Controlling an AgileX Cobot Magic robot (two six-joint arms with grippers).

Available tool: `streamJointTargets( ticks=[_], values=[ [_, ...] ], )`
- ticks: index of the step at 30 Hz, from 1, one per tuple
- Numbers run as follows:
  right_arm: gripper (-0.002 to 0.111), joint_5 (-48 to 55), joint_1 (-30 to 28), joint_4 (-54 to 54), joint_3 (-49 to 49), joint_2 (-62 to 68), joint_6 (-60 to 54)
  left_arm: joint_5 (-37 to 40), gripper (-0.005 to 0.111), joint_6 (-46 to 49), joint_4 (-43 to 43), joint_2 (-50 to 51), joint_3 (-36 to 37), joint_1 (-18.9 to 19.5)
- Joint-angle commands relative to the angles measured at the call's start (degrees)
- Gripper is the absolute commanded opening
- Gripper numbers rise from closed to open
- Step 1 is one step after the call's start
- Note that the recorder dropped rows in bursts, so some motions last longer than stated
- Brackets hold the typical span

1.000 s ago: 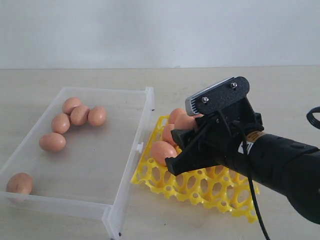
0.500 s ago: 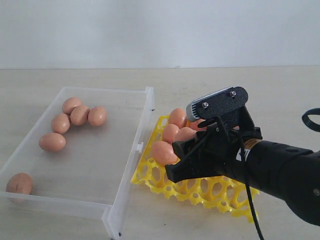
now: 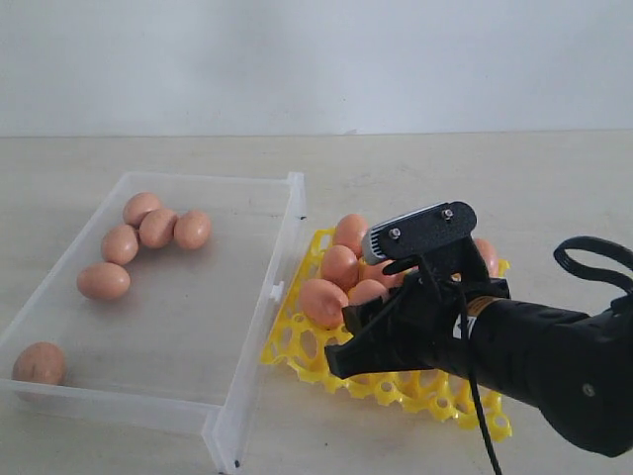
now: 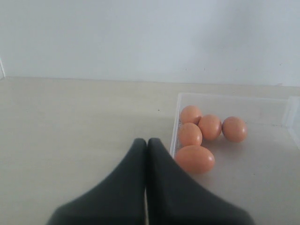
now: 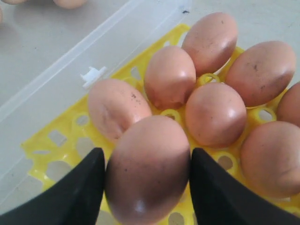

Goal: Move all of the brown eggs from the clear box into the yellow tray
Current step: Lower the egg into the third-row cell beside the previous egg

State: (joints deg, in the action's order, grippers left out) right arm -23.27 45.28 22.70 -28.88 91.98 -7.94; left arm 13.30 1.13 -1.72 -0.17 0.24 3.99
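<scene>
A brown egg (image 5: 147,173) is gripped between the two black fingers (image 5: 79,192) of the right pincer (image 5: 147,157), which is spread about an egg's width around it, one finger against each flank. The held egg is kept low over the yellow tray (image 3: 297,348), above the tray's edge nearest the pincer; whether it already rests in a cup cannot be told. Just ahead of the fingertips, at least seven more brown eggs are seated in neighbouring cups, the nearest one (image 5: 115,108) almost touching the held egg. The cups under and behind the pincer are seen as bare yellow lattice. The clear box (image 3: 287,247) is set on the pale worktop (image 3: 445,178) immediately beside the tray, on the right pincer's left-arm side, with its small clip tab (image 5: 92,75) facing the tray. Six brown eggs are left inside it: five grouped near the far end (image 3: 158,228) and one alone in the near corner (image 3: 40,363). The left pincer (image 4: 146,145) is closed completely, finger against finger, with nothing held, and is poised above bare worktop just outside the box wall, well away from the grouped eggs.
</scene>
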Motion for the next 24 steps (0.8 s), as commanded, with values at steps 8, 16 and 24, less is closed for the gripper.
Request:
streamJointTargets(
  ticks=[8, 16, 24],
  values=[
    [0.000, -2.37, 1.15, -1.51, 0.25, 0.35, 1.13, -0.01, -0.004, 0.03, -0.31, 0.17, -0.24, 0.05],
    [0.000, -4.19, 1.15, -0.88, 0.25, 2.49, 0.98, -0.01, -0.004, 0.03, -0.31, 0.17, -0.24, 0.05],
    [0.000, -5.66, 1.15, -0.51, 0.25, 2.49, 0.98, -0.01, -0.004, 0.03, -0.31, 0.17, -0.24, 0.05]
  ],
)
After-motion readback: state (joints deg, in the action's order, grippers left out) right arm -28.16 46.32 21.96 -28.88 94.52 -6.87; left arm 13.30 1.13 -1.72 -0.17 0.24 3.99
